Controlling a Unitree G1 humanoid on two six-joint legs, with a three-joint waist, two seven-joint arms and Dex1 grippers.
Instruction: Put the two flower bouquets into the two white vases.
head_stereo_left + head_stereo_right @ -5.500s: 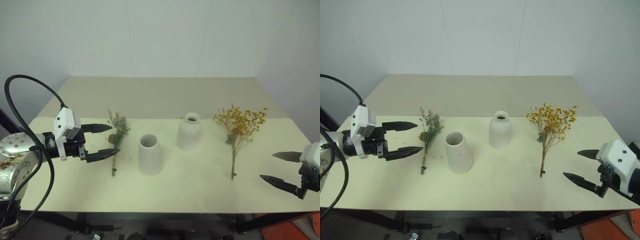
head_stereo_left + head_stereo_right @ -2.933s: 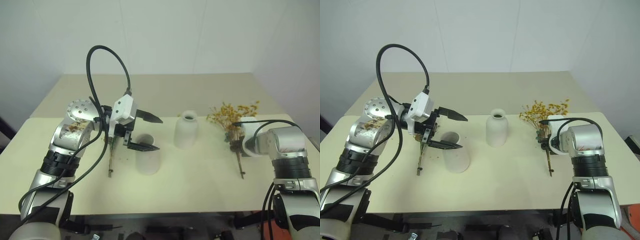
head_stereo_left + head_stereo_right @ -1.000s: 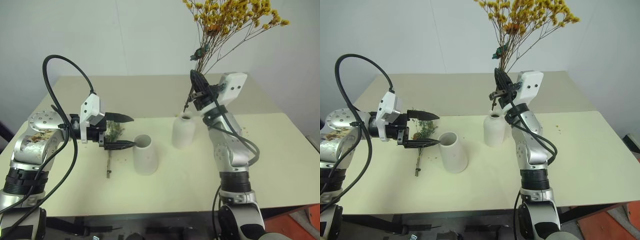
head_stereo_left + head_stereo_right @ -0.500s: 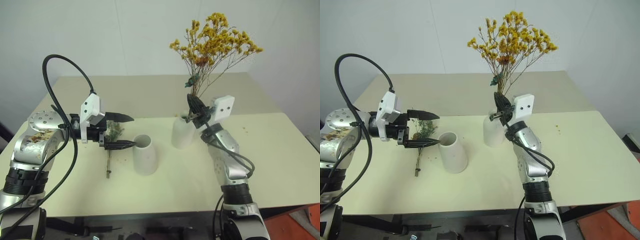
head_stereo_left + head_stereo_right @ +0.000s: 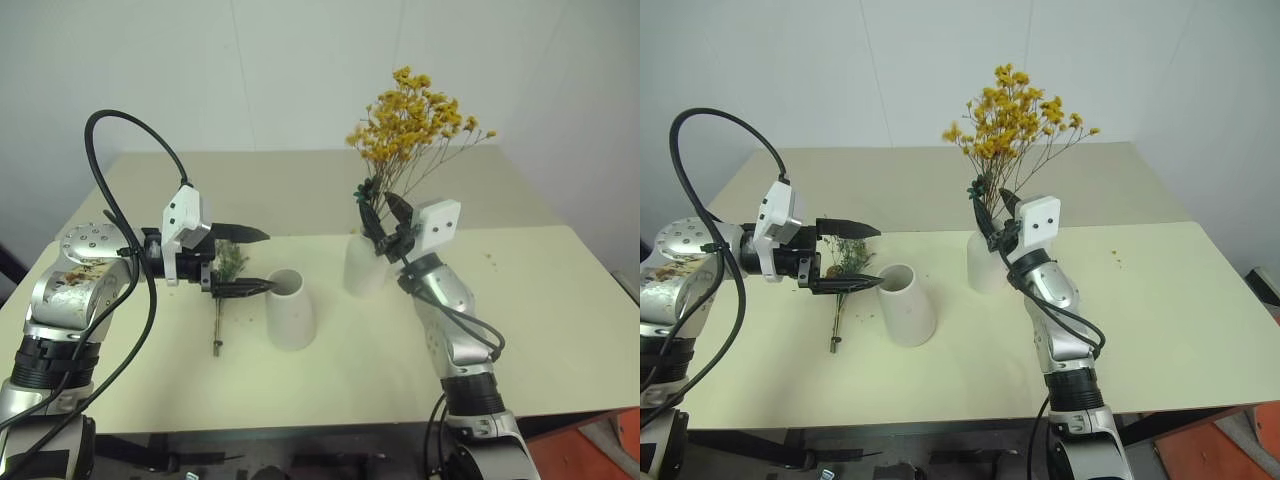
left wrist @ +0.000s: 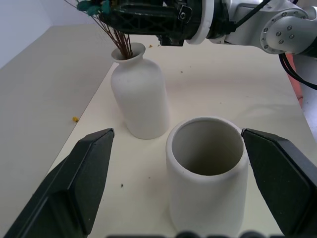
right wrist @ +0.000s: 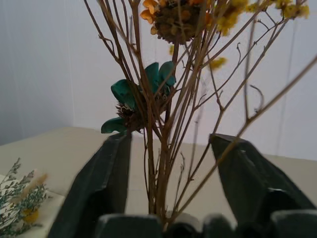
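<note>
My right gripper [image 5: 385, 213] stands parted around the thin stems of the yellow-orange bouquet [image 5: 413, 125], just above the mouth of the rounded bottle vase [image 5: 362, 268]. From my right wrist, the two black fingers [image 7: 101, 186] rise on either side of the stems with clear gaps between them and the bunch, so I am not pinching anything. The stems run down into the vase's narrow neck and the blossoms stand upright above it. My right forearm rises from the near edge of the table [image 5: 560, 320], bent at the elbow, with the wrist tipped upward and toward the vase.

My left gripper [image 5: 243, 262] is spread wide and holds nothing. It points sideways toward the middle of the table, one finger above the other, its tips just beside the rim of the tapered cone vase [image 5: 290, 309]. Seen from my left wrist, the cone vase's open mouth sits between the two fingers [image 6: 81, 173] without touching either. My left arm reaches in from the left, elbow out, a black cable [image 5: 120, 160] looping above it.

The grey-green sprig [image 5: 224, 285] lies flat on the table beneath my left gripper, just beside the cone vase.
</note>
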